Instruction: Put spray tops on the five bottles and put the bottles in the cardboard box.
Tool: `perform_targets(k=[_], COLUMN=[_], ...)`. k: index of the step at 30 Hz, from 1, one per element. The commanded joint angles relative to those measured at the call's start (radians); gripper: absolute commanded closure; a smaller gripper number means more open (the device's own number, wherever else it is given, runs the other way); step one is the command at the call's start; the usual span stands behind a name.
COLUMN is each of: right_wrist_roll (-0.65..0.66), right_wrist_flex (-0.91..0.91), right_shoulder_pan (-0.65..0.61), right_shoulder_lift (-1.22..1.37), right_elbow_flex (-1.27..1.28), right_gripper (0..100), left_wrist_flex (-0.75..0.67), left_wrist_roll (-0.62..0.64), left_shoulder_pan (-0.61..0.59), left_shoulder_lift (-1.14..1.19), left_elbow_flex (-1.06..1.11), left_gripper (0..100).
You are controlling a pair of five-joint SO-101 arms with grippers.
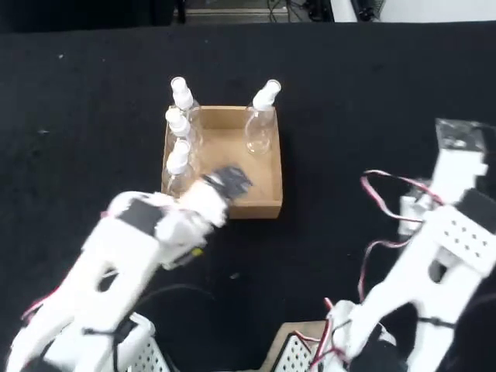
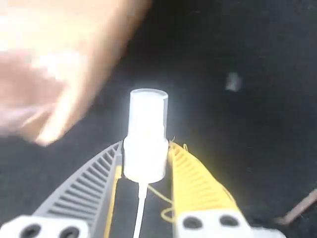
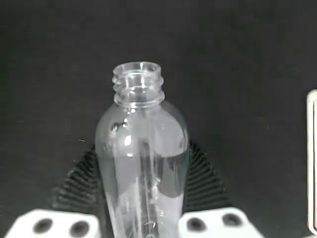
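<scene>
left gripper [image 2: 145, 148]: closed around spray top [image 2: 147, 134]
spray top: white, thin tube between the fingers [image 2: 193, 183]
cardboard box [image 2: 59, 54]: blurred, beyond it
table [image 2: 237, 129]: black

Left pincer [image 2: 144, 147] clamps a spray top [image 2: 147, 114] and right pincer [image 3: 143, 148] grips a bottle [image 3: 141, 99], both arms stretched forward.

Glossy clr plastic bottle [image 3: 141, 148], matt cardboard box [image 1: 230, 152]

Table: black cloth [image 1: 372, 85] spreads beneath me, edge to edge.
Upper centre: cables [image 1: 288, 9] tangle beyond my table's far edge.
Upper right: pale surface [image 1: 438, 9], brightly lit.
</scene>
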Motion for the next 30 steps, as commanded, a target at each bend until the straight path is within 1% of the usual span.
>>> perform_targets(k=[1, 5, 9, 15, 18, 21, 23, 25, 30], right_wrist_roll=[-0.087, -0.143, -0.195, -0.344, -0.37, -0.37, -0.37, -0.37, -0.37], right_wrist_flex=[0.031, 0.054, 0.005, -0.186, -0.31, -0.457, -0.545, -0.609, -0.692], right_shoulder_pan=[-0.133, -0.295, -0.485, -0.778, -0.91, -1.022, -1.08, -1.12, -1.151], right_shoulder_lift=[-0.166, -0.315, -0.41, -0.578, -0.7, -0.799, -0.846, -0.891, -0.987], right_elbow_flex=[-0.056, -0.051, -0.001, 0.151, 0.259, 0.39, 0.486, 0.57, 0.704], right_gripper=[98.8, 98.8, 98.8, 98.8, 98.8, 98.7, 98.7, 98.8, 98.8], left_wrist_flex=[0.043, 0.043, 0.044, 0.043, 0.041, 0.041, 0.031, -0.029, -0.212], left_wrist_roll=[0.005, 0.009, 0.012, 0.161, 0.229, 0.285, 0.327, 0.376, 0.528], left_shoulder_pan=[-0.193, -0.28, -0.335, -0.444, -0.475, -0.47, -0.469, -0.455, -0.384], left_shoulder_lift=[-0.226, -0.353, -0.428, -0.445, -0.445, -0.445, -0.443, -0.443, -0.443], left_elbow_flex=[-0.016, -0.018, -0.087, -0.323, -0.455, -0.605, -0.697, -0.748, -0.76], left_gripper=[97, 97, 97, 97, 97, 97, 97, 97, 97])
